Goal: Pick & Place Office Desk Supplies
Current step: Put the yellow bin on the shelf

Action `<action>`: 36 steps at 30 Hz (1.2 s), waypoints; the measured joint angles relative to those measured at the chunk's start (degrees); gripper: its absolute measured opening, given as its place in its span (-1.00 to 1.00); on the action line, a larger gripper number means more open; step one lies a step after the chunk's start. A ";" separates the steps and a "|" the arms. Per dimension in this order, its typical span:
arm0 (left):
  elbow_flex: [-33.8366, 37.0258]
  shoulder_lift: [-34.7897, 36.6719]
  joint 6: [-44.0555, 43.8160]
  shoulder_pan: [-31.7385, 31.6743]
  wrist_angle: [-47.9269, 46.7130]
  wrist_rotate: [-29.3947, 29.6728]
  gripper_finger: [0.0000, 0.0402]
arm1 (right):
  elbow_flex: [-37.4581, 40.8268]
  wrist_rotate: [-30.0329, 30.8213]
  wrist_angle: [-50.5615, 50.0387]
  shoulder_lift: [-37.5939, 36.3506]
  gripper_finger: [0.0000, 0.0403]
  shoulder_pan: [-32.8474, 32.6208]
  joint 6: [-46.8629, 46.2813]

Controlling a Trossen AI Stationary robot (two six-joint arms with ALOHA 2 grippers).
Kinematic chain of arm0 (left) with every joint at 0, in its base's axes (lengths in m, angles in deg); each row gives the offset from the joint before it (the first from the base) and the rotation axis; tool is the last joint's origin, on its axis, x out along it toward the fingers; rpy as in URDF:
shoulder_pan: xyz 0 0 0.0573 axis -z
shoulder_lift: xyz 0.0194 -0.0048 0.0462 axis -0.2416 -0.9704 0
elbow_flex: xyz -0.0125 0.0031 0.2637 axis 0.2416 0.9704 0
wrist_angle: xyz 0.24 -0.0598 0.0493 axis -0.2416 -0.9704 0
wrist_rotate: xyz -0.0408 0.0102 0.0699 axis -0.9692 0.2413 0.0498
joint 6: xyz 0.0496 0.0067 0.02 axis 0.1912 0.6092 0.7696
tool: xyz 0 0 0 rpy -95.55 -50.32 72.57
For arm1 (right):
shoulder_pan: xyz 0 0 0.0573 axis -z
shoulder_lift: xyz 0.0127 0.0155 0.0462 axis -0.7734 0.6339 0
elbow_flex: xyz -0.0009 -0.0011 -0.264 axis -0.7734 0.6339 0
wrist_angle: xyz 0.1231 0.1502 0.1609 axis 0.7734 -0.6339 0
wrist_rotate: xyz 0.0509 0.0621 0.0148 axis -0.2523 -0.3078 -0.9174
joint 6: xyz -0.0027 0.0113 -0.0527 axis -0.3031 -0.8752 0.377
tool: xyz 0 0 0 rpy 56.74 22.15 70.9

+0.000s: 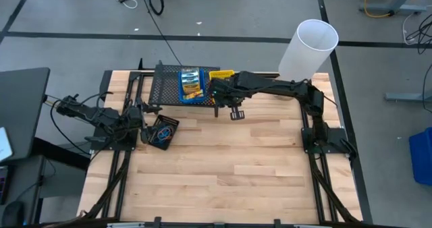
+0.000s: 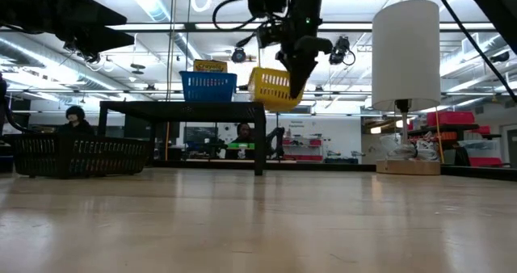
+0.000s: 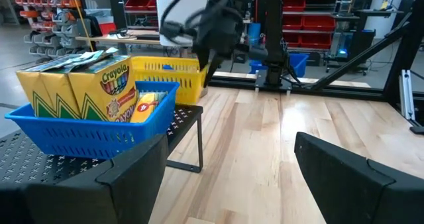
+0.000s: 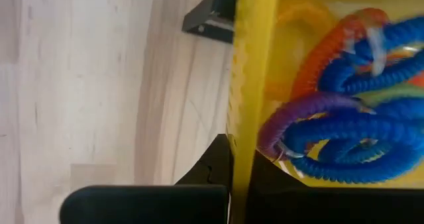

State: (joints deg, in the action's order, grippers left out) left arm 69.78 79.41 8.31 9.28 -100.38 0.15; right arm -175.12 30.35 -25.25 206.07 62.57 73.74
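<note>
Right claw (image 2: 296, 77) is pinched tight on the rim of the yellow bin (image 2: 272, 88), which hangs tilted beside the wire rack (image 1: 169, 86), next to the blue bin (image 3: 93, 128) of Crayola boxes (image 3: 99, 85). The coiled loops (image 4: 344, 128) are inside it. Looks like mid-placement; next it needs levelling and setting down. Left claw (image 3: 225, 177) waits spread open near the black bin (image 1: 162, 131) on the table (image 1: 229, 167).

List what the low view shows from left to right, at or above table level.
Black wire bin → blue bin on the mesh rack → yellow bin, tilted, gripped at its rim by the right gripper → tall white cylinder.
</note>
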 joint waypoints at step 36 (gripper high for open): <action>0.00 0.01 0.20 0.02 0.22 -1.49 0.67 | -9.33 0.38 -2.13 7.05 -1.00 -2.44 1.13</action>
State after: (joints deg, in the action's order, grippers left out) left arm 69.78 79.42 8.51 9.31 -100.16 -1.33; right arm -184.45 30.73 -27.37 213.12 60.13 74.87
